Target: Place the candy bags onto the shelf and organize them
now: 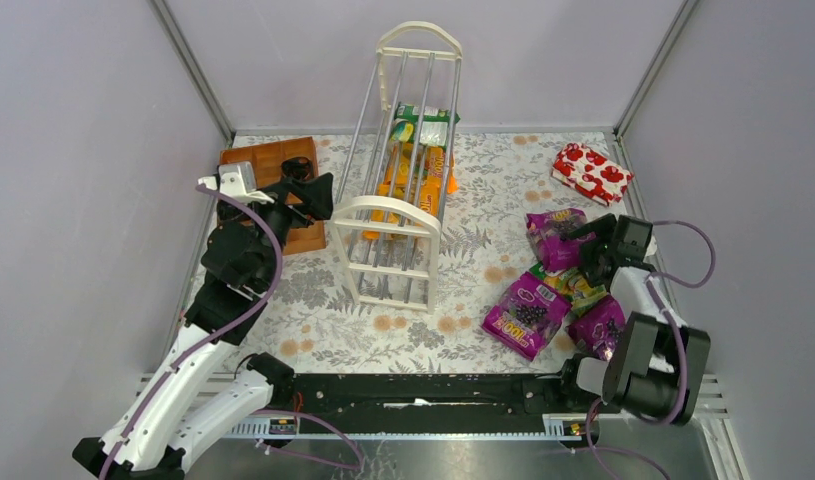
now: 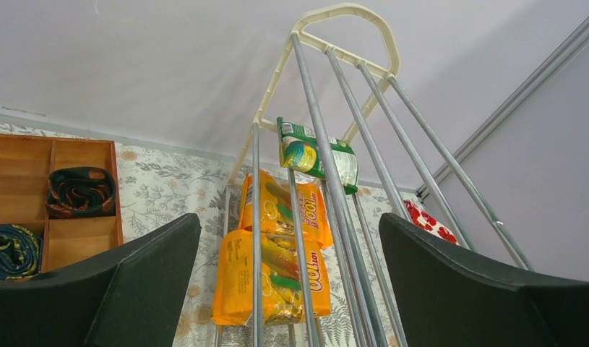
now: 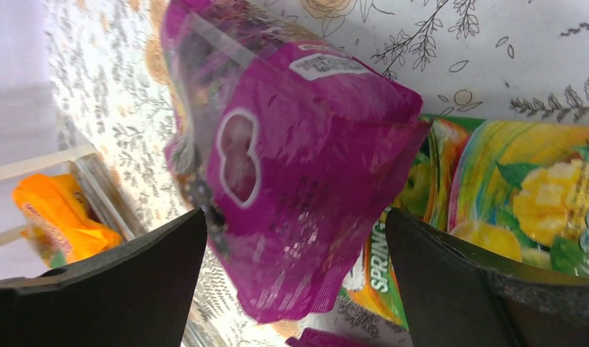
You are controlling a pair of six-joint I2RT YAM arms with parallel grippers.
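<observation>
Okay so the right gripper [image 1: 590, 243] is clearly the nearer one. A purple bag [image 3: 298, 166] lies straight ahead of it, framed between its two fingers in the wrist view. The fingers are spread wide with nothing clamped, and I can't see either pad touching the plastic. The bag's long axis runs away from the gripper, roughly square to the line the fingers close along, so I'd guess they'd pinch across its shorter width. On the right-finger side a yellow-green bag [image 3: 508, 195] sits partly tucked under the purple one's edge, which could get dragged along.

The right arm is folded up tight, elbow high, wrist tipped down toward the surface [image 1: 463, 190]. The shelf [image 1: 383, 200] is well off beyond its left finger, with two orange bags [image 2: 277, 260] and a green bag [image 2: 316, 155] already on the rods.

The left gripper [image 1: 308, 190] is on the far side of the shelf from the purple bag, pointing at the rods, wide open too and empty.
</observation>
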